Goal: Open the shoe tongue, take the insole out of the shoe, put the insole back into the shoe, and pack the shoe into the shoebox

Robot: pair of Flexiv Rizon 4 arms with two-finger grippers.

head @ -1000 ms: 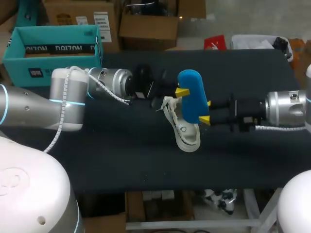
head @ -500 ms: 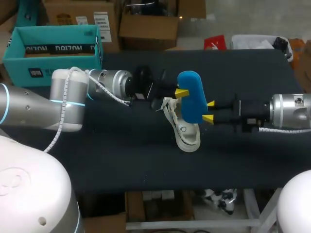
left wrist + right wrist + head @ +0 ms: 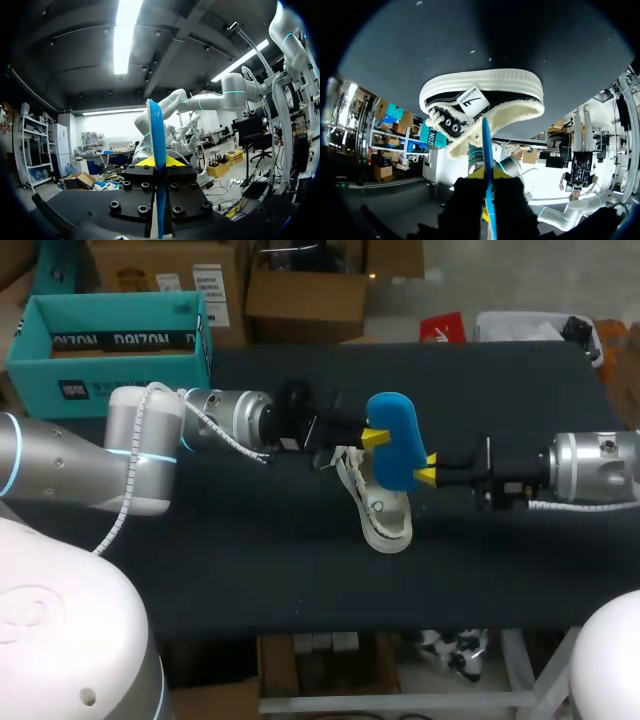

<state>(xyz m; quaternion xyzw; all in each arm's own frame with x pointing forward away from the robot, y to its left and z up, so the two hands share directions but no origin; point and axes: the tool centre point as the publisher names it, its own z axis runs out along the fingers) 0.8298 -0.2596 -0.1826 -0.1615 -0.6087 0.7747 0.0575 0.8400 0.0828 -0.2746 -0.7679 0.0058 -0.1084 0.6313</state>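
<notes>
- I am holding the insole (image 3: pixel 393 435) up in the air just above the shoe (image 3: pixel 380 512), fully clear of its opening, so it can be turned and lined up before going back in.
- My left gripper (image 3: pixel 372 436) is clamping one edge of the insole. In its wrist view the blue sheet is running edge-on straight between the closed fingers.
- My right gripper (image 3: pixel 428 466) is meeting the insole's opposite edge, on the far side of the shoe from my left arm. It is already gripping. I judge this to be a handover or a two-sided hold that keeps the floppy sheet from bending.
- The shoe is standing upright on the table (image 3: pixel 250 570) directly under the insole, with its fleecy collar and opening facing up, probably so the insole can slide in from above.
- The shoebox (image 3: pixel 60 390) is sitting well apart from the shoe, beyond my left arm, waiting for the packing step.
</notes>
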